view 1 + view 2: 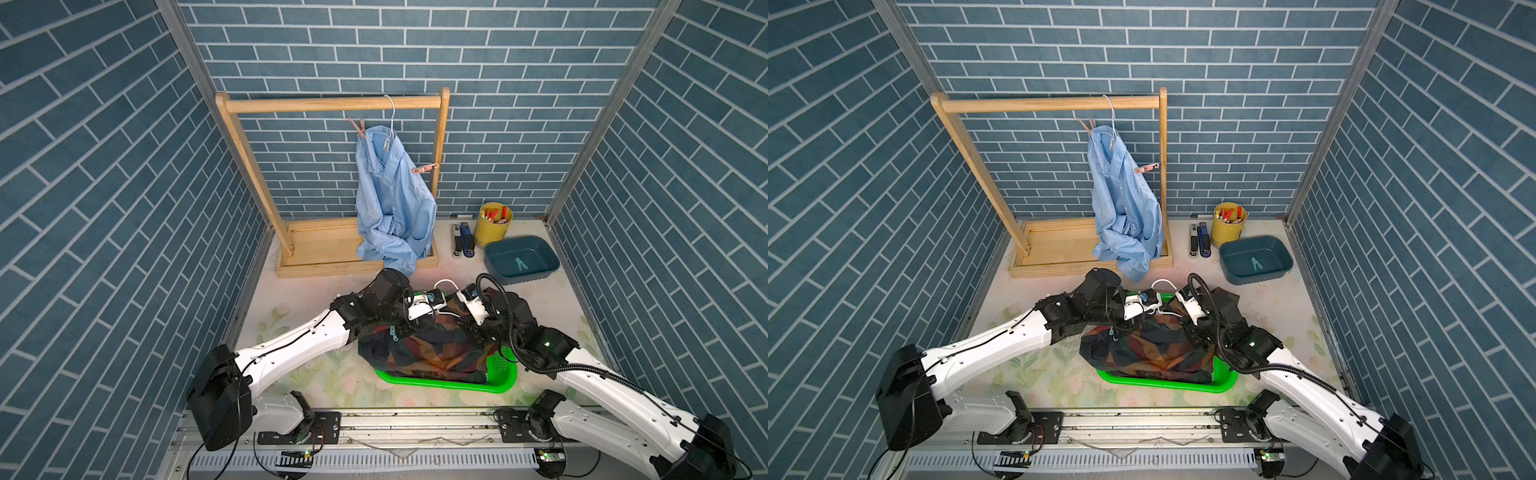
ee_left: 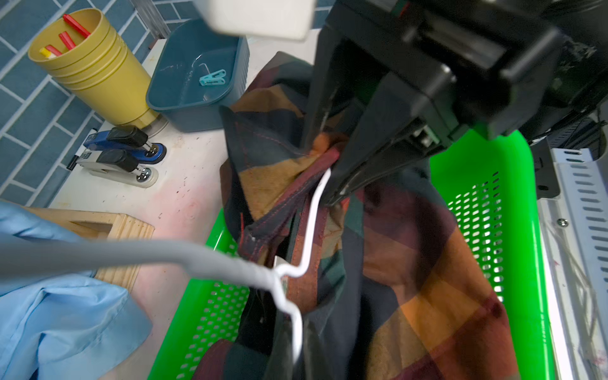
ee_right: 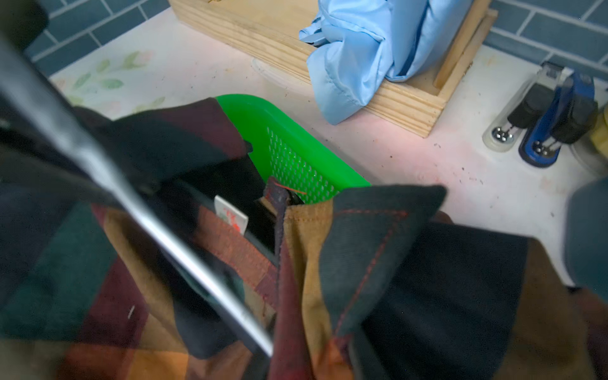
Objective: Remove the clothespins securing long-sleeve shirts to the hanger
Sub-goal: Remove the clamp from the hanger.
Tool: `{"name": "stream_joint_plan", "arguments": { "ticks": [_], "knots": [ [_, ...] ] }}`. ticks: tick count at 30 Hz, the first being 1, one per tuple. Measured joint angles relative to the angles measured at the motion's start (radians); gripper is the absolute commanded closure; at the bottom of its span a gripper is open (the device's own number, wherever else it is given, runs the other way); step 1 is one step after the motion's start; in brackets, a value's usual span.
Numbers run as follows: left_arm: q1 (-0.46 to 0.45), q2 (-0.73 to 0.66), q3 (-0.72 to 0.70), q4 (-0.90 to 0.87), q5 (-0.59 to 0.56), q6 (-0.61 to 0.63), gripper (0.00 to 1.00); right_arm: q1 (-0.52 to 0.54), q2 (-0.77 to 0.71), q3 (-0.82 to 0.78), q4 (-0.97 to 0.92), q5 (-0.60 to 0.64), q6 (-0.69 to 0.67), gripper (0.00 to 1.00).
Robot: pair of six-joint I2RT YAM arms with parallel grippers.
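A dark plaid shirt point(image 1: 432, 353) on a white wire hanger point(image 2: 312, 223) is heaped over a green basket point(image 1: 503, 374). A teal clothespin point(image 1: 392, 332) is clipped on its shoulder. My left gripper point(image 1: 435, 305) is shut on the hanger by its hook. My right gripper point(image 2: 330, 184) is closing on the plaid collar where the wire runs under it. A pale blue shirt point(image 1: 392, 199) hangs on the rack with two pink clothespins point(image 1: 358, 126) point(image 1: 424, 168). Another teal clothespin point(image 1: 519, 262) lies in the blue bin point(image 1: 540, 266).
A wooden rack point(image 1: 332, 104) stands at the back, its base point(image 1: 316, 249) just behind the arms. A yellow cup point(image 1: 492, 224) of red and yellow sticks and two staplers point(image 1: 463, 241) sit beside the bin. Brick-pattern walls close in three sides.
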Motion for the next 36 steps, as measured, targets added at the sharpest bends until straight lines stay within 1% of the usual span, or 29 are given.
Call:
{"name": "stream_joint_plan", "arguments": {
  "ticks": [1,2,3,5,8,10,13,15,22,25,27,31,36],
  "knots": [
    [0.003,0.001,0.000,0.003,-0.007,0.005,1.00,0.004,-0.004,0.000,-0.011,-0.016,-0.028,0.98],
    [0.003,0.003,0.001,0.003,-0.009,0.008,0.99,0.009,-0.011,-0.001,-0.023,-0.028,-0.051,0.99],
    [0.004,0.005,0.002,0.000,-0.007,0.014,0.97,0.011,-0.020,-0.002,-0.033,-0.034,-0.061,1.00],
    [0.000,0.013,0.006,-0.001,0.000,0.018,0.90,0.009,-0.043,-0.008,-0.046,-0.034,-0.071,1.00],
    [-0.003,0.020,0.016,0.006,-0.001,0.013,0.73,0.008,-0.069,-0.013,-0.075,-0.031,-0.069,1.00],
    [-0.002,0.020,0.023,0.010,-0.006,0.008,0.58,0.006,-0.085,-0.013,-0.085,-0.016,-0.057,1.00],
    [-0.004,0.017,0.025,0.013,-0.016,-0.001,0.43,0.002,-0.099,-0.013,-0.093,0.017,-0.042,1.00],
    [-0.004,0.004,0.023,0.014,-0.028,-0.006,0.36,0.002,-0.103,-0.013,-0.092,0.029,-0.032,1.00],
    [-0.003,-0.128,0.020,0.002,-0.079,-0.011,0.24,-0.004,-0.103,-0.012,-0.091,0.065,0.010,1.00],
    [-0.003,-0.196,0.019,-0.008,-0.124,0.006,0.22,-0.004,-0.102,-0.011,-0.091,0.074,0.010,1.00],
    [-0.003,-0.246,0.014,-0.022,-0.160,0.045,0.21,-0.002,-0.102,-0.011,-0.092,0.078,0.010,1.00],
    [-0.003,-0.329,-0.018,-0.073,-0.256,0.132,0.22,0.014,-0.100,-0.011,-0.092,0.097,0.010,1.00],
    [-0.021,-0.353,-0.049,-0.156,-0.382,0.229,0.26,0.034,-0.099,-0.005,-0.095,0.116,0.010,1.00]
  ]
}}
